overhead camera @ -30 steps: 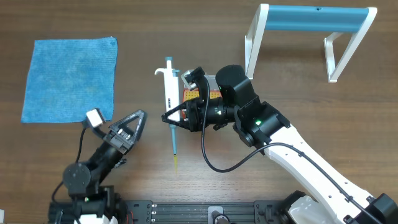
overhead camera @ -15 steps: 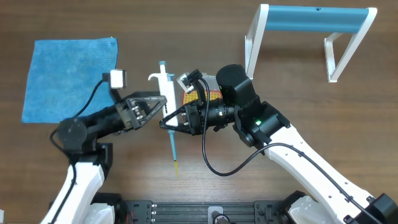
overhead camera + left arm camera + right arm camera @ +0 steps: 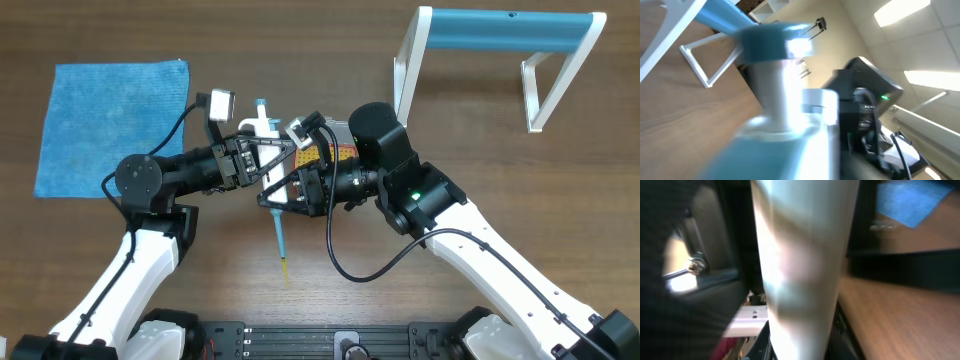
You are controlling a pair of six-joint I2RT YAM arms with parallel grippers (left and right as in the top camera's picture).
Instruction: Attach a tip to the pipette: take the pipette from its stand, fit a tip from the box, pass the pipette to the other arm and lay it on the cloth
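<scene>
L pincer (image 3: 275, 163) has moved in, spread round pipette (image 3: 279, 225) top (R pincer (image 3: 270, 192) pinches its body)

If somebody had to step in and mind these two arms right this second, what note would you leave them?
Claws: the right claw is shut on the pipette. The left claw is at the pipette's upper body; whether it grips yet cannot be told.
Things: the yellow tip sits on the pipette's end. The tip box is partly behind the right arm, the stand at far right, the blue cloth at far left.
Done: pipette taken, tip fitted.
Left: complete the handover, lay the pipette on the cloth.
</scene>
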